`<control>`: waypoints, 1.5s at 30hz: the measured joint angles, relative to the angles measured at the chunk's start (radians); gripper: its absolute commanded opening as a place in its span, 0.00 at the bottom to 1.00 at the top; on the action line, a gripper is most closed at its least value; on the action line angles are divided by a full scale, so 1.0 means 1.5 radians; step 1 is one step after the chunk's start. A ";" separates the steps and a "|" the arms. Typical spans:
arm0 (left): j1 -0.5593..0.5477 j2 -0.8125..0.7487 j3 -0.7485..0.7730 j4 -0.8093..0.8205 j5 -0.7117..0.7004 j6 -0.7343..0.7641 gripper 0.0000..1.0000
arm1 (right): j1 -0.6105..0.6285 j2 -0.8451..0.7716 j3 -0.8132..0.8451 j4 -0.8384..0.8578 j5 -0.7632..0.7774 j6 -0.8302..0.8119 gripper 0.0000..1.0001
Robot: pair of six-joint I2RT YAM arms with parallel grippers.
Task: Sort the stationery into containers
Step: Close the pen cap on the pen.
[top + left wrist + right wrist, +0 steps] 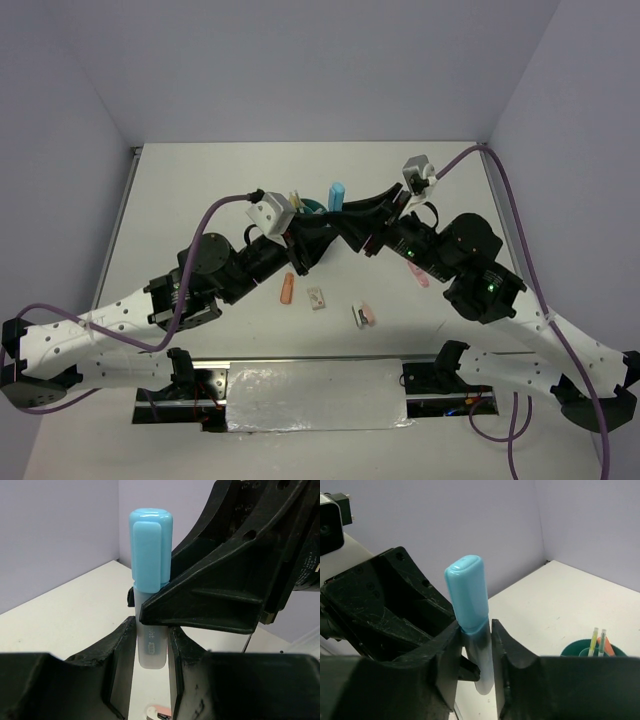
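A light-blue marker (336, 192) is held upright in the air above the middle of the table, cap on top. My left gripper (322, 222) and my right gripper (350, 215) meet at it from either side. In the left wrist view the left gripper (152, 650) clamps the clear lower body of the marker (150, 555). In the right wrist view the right gripper (474, 640) grips the marker (470, 595) just under its cap. The teal organiser bowl (310, 207) is mostly hidden behind the arms; its rim (570, 651) holds thin pens.
An orange marker (288, 289), a small white piece (317, 298) and a pink and white piece (362, 316) lie on the table near the front. A pink item (421, 281) shows under the right arm. Purple cables loop over both arms.
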 measured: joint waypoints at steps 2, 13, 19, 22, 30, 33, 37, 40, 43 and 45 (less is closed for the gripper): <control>0.001 0.000 0.000 0.000 -0.001 -0.001 0.00 | 0.003 0.007 0.005 0.001 -0.003 -0.004 0.23; 0.002 0.000 0.001 -0.006 -0.018 -0.007 0.19 | 0.001 0.013 0.007 0.001 -0.007 -0.015 0.00; 0.001 0.000 0.024 -0.048 -0.020 -0.012 0.67 | 0.001 0.013 0.009 0.001 -0.019 -0.016 0.00; 0.002 0.001 0.042 -0.073 0.010 -0.004 0.87 | -0.007 0.020 0.036 -0.024 -0.044 -0.020 0.00; 0.001 -0.016 0.053 -0.100 0.097 0.000 0.99 | -0.110 0.040 0.086 -0.094 -0.243 -0.017 0.00; 0.001 -0.015 0.086 -0.157 0.150 -0.001 0.99 | -0.169 0.051 0.106 -0.104 -0.351 -0.001 0.00; 0.001 -0.006 0.143 -0.205 0.225 -0.005 0.99 | -0.215 0.058 0.134 -0.089 -0.481 0.034 0.00; 0.001 -0.010 0.144 -0.210 0.255 -0.019 0.98 | -0.222 0.059 0.156 -0.062 -0.549 0.066 0.00; 0.002 -0.014 0.127 -0.206 0.264 -0.027 0.94 | -0.223 0.056 0.160 -0.011 -0.597 0.100 0.00; 0.003 -0.017 0.116 -0.204 0.266 -0.035 0.91 | -0.223 0.054 0.159 0.019 -0.618 0.126 0.00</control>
